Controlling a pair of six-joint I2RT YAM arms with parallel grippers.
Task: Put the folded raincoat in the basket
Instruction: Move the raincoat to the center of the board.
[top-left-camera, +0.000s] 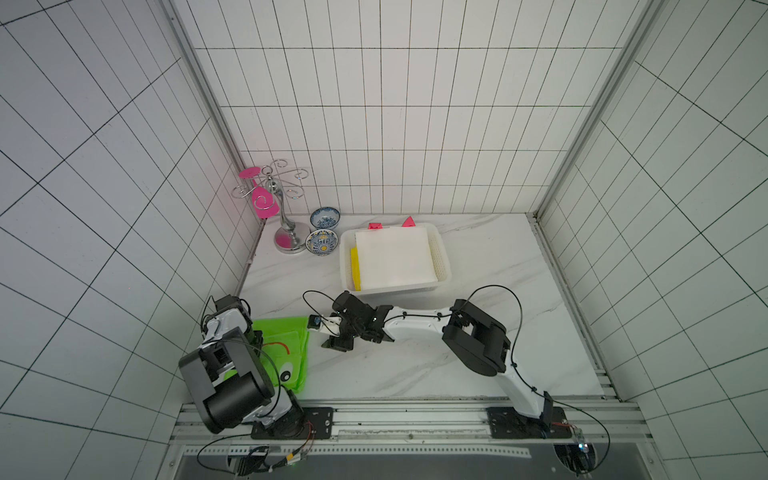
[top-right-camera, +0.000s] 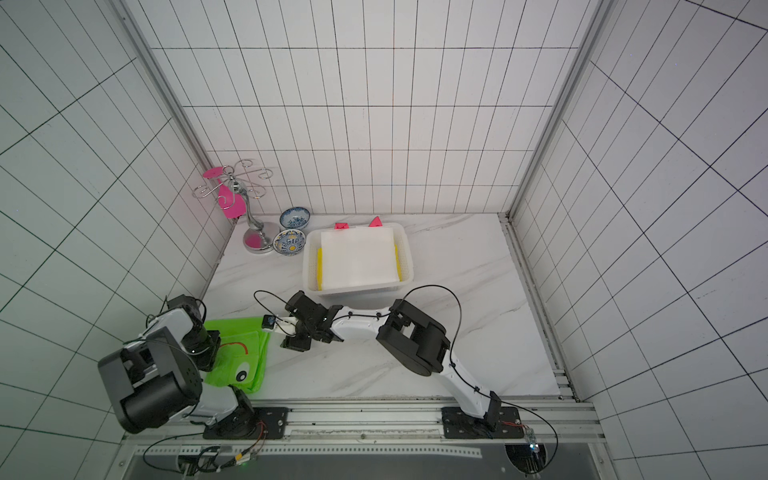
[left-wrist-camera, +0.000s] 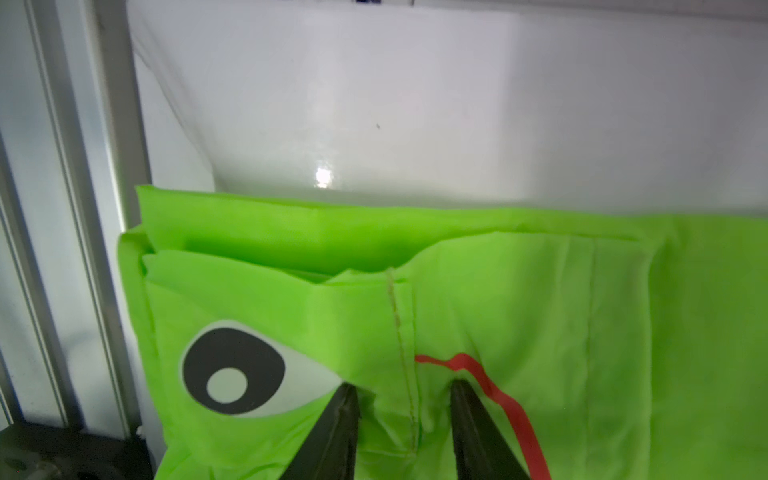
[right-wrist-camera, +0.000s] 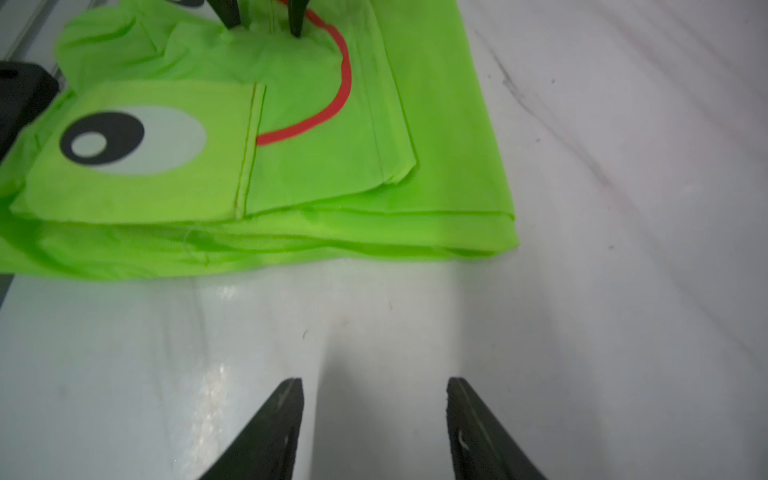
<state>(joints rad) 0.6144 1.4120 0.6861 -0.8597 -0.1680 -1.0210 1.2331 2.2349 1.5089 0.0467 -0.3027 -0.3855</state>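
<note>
Left jaws tip-down on raincoat | right jaws apart over table

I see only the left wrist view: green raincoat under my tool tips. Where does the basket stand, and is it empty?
Observer: The basket stands at the table's far side. It is not empty: a white folded sheet fills most of it, with a yellow thing beside.
Operator: Does the right tool touch the raincoat?
Observer: No. The right tool hangs open over bare table, short of the raincoat.
Operator: What else stands near the basket?
Observer: A blue bowl, a yellow-patterned bowl and a metal rack, all on the left arm's side of it.
</note>
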